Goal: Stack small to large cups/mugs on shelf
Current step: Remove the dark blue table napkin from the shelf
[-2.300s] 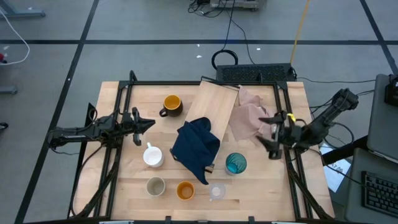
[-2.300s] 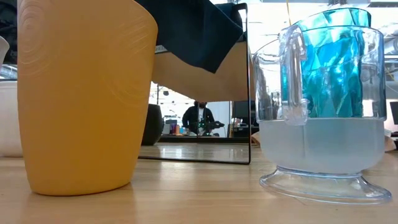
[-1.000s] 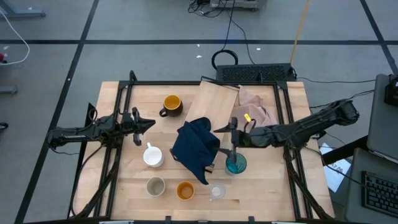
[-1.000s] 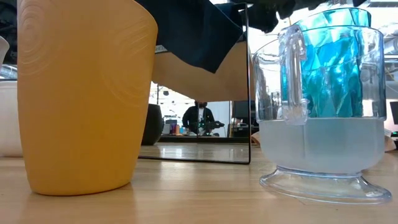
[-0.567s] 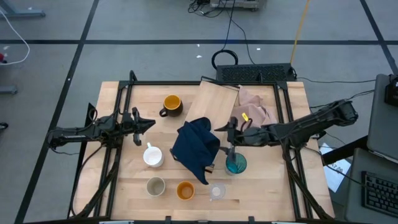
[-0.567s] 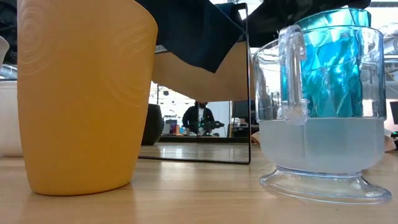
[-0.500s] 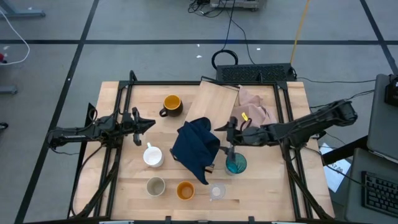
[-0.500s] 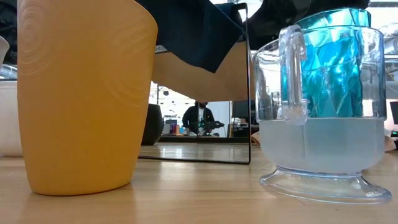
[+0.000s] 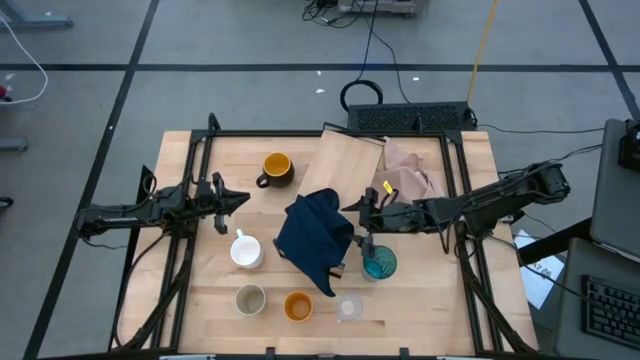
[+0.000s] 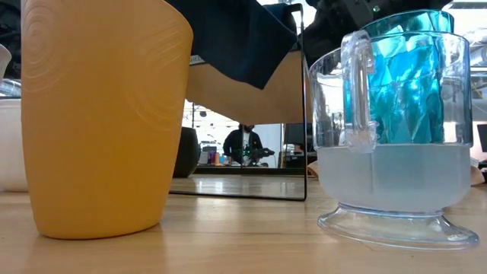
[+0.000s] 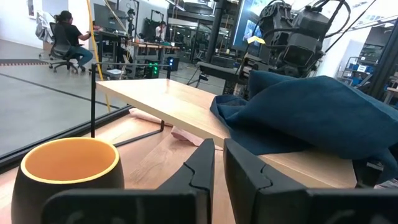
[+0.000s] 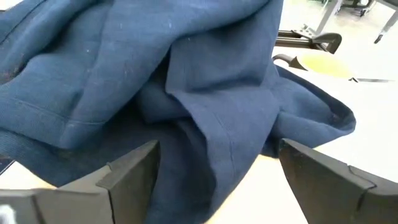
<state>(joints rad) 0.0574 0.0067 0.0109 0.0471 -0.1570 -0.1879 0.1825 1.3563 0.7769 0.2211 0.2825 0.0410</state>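
Observation:
The light-wood shelf (image 9: 345, 172) lies slantwise at the table's middle, with a navy cloth (image 9: 315, 235) heaped on its near end. The teal tumbler (image 9: 379, 263) stands near its near right corner. The dark mug with yellow inside (image 9: 276, 168), white mug (image 9: 246, 251), beige cup (image 9: 250, 298), orange cup (image 9: 297, 305) and clear glass (image 9: 349, 307) stand on the table. My right gripper (image 9: 357, 222) is open at the cloth's right edge, with cloth folds (image 12: 211, 112) between its fingers. My left gripper (image 9: 238, 197) is shut and empty, left of the dark mug (image 11: 68, 174). My right gripper comes level from the table's right side with its open fingers (image 12: 127, 171) on either side of the navy cloth's folds. I cannot tell whether they touch the cloth.
A pink cloth (image 9: 405, 180) lies right of the shelf. A black rail frame (image 9: 210, 135) runs round the table. In the low view the orange cup (image 10: 99, 114) and the clear glass (image 10: 396, 152) stand close in front, with the shelf's underside (image 10: 251, 91) raised behind them.
My right gripper has gone a little toward the table's left edge, from the pink cloth's right edge to the navy cloth's right edge. It stays open. The cups and the cloth have kept still.

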